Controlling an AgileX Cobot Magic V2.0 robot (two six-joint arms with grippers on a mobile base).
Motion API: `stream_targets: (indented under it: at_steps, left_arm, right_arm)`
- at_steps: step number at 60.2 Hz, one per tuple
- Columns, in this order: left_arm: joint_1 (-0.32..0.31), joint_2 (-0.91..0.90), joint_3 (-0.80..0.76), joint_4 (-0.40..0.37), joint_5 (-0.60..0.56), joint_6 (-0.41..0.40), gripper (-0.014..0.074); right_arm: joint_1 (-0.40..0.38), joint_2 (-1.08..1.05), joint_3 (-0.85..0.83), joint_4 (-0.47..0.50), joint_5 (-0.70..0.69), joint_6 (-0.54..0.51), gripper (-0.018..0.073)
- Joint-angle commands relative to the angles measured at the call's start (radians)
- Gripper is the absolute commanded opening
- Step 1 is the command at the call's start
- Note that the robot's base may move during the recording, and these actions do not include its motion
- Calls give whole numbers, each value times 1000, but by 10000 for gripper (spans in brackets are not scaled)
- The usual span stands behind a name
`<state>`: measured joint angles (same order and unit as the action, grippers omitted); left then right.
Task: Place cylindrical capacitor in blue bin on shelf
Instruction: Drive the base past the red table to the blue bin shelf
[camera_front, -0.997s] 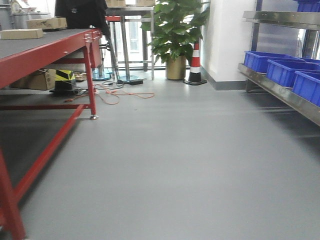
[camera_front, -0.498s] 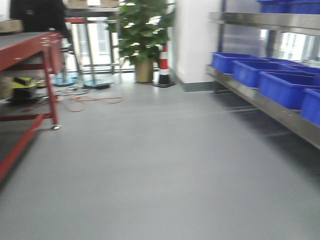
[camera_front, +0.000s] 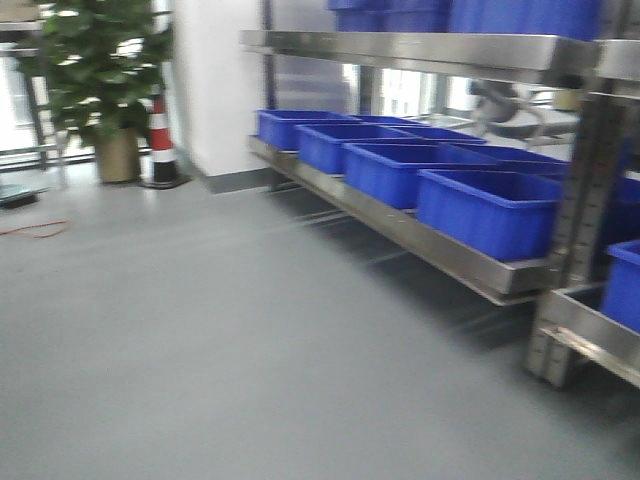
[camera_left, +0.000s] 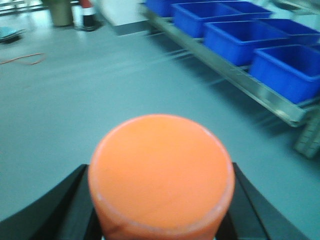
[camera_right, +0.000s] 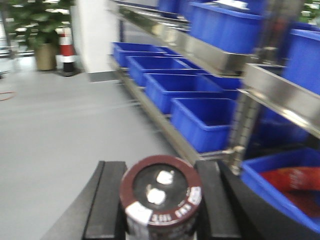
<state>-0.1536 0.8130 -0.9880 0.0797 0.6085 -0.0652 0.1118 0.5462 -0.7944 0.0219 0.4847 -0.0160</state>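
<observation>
The cylindrical capacitor (camera_right: 161, 192), dark maroon with two silver terminals on top, stands upright between the black fingers (camera_right: 111, 200) of my right gripper (camera_right: 161, 187), which is shut on it. My left gripper (camera_left: 161, 200) is shut on a broad orange cylinder (camera_left: 161, 170). The stainless steel shelf (camera_front: 440, 250) runs along the right, with a row of blue bins (camera_front: 490, 210) on its lower tier and more on the upper tier. In the right wrist view the shelf (camera_right: 210, 52) and its bins (camera_right: 205, 120) lie just ahead and to the right.
A perforated upright (camera_front: 580, 200) stands at the right. A blue bin with something red in it (camera_right: 280, 185) is low on the right. A potted plant (camera_front: 100, 70), a striped cone (camera_front: 160, 140), a white pillar (camera_front: 215, 80) and an orange cable (camera_front: 35, 230) are at the far left.
The front view has swung to the right. The red workbench has left the picture, and the shelf with blue bins is now larger and nearer on the right.
</observation>
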Motion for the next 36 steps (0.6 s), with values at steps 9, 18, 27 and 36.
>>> stream_targets:
  at_steps: [9, 18, 27, 36]
  left_arm:
    - [-6, -9, -1, -2, -23, 1, -111]
    - [-6, -9, -1, -2, -23, 1, -111]
    - [-6, -9, -1, -2, -23, 1, -111]
    - [-6, -9, -1, -2, -23, 1, -111]
  right_arm:
    - [2, -4, 2, -11, -27, -2, -162]
    - [2, -4, 2, -11, -27, -2, -162]
    - [2, -4, 2, -11, -27, -2, -162]
    - [2, -4, 2, -11, -27, -2, -162]
